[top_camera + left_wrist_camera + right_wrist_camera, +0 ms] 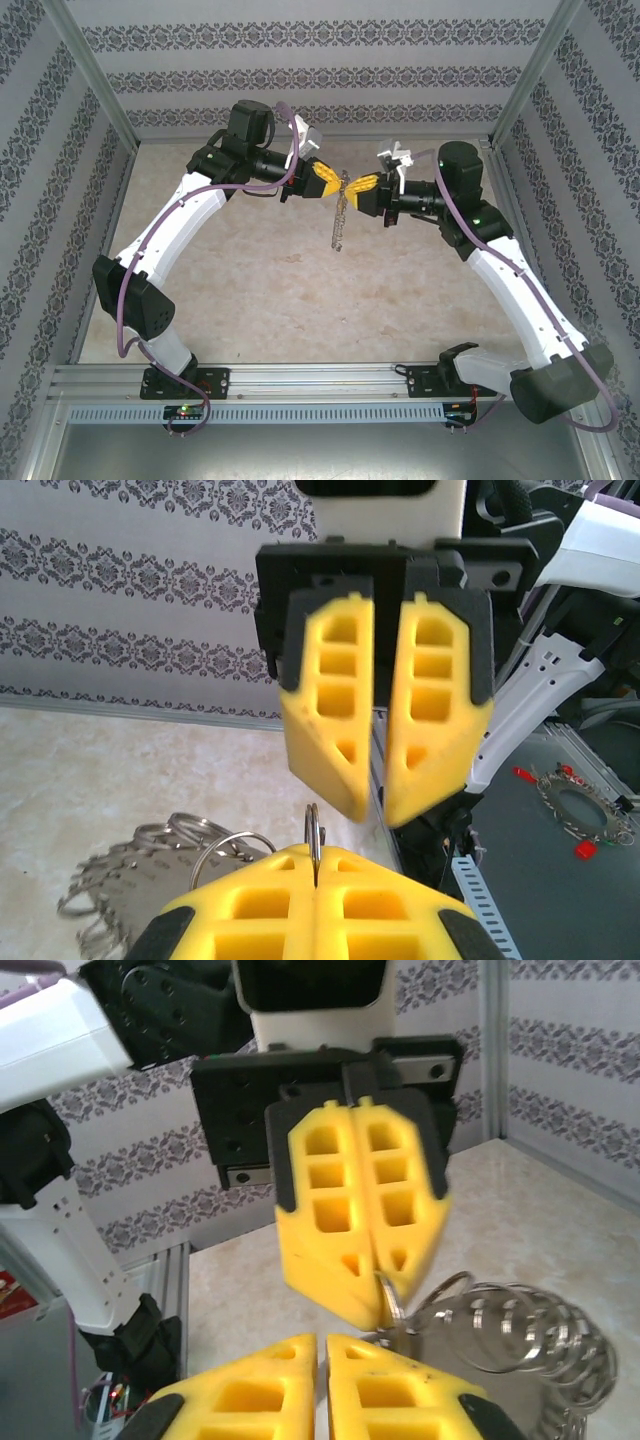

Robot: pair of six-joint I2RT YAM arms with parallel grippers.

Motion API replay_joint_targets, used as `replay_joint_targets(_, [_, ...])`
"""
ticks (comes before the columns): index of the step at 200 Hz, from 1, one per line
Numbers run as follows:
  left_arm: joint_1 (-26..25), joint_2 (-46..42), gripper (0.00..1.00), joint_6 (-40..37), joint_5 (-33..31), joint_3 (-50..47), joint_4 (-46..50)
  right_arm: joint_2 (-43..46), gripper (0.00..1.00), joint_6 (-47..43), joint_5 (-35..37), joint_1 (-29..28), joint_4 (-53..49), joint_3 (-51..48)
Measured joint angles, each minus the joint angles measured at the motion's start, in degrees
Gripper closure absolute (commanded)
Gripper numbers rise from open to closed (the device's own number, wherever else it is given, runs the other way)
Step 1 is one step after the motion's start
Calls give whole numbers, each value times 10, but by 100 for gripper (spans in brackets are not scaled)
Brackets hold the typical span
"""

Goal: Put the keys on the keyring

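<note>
Patterned wallpaper walls (300,80) box in a pale marbled table (250,290). Just left of the keyring (339,215), held up above the table, the left gripper (322,180) is clamped tight on the ring's thin wire, likely to steady it while its metal pieces (150,870) hang below. Just right of the keyring the right gripper (365,183) faces the left one tip-to-tip, pads (435,710) slightly apart and closing, probably for threading; can't tell if a key sits between them.
</note>
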State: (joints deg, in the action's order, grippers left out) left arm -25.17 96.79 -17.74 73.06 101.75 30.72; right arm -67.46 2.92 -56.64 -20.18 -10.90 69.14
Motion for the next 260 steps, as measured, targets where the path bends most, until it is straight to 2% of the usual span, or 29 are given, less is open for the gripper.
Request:
replay_joint_targets(33, [0, 0, 100, 2, 0, 0, 1, -19, 94, -12, -1, -31, -3, -2])
replay_joint_targets(64, [0, -1, 100, 2, -1, 0, -4, -19, 68, -24, -14, -28, -36, -5])
replay_joint_targets(72, [0, -1, 100, 2, -2, 0, -4, -14, 66, -26, -18, -22, -37, -8])
replay_joint_targets(115, [0, -1, 100, 2, -1, 0, -4, 27, 67, -17, -28, 33, -34, -15])
replay_joint_targets(149, [0, -1, 100, 2, 1, 0, -4, 38, 71, -12, -28, 47, -29, -8])
replay_joint_targets(177, [0, -1, 100, 2, 2, 0, -4, 17, 78, -3, -25, 47, -19, 4])
replay_joint_targets(225, [0, -1, 100, 3, 2, 0, -4, -24, 81, 4, -26, 45, -8, 9])
replay_joint_targets(260, [1, -1, 100, 5, 0, 0, -4, -32, 81, -3, -26, 22, -22, 11])
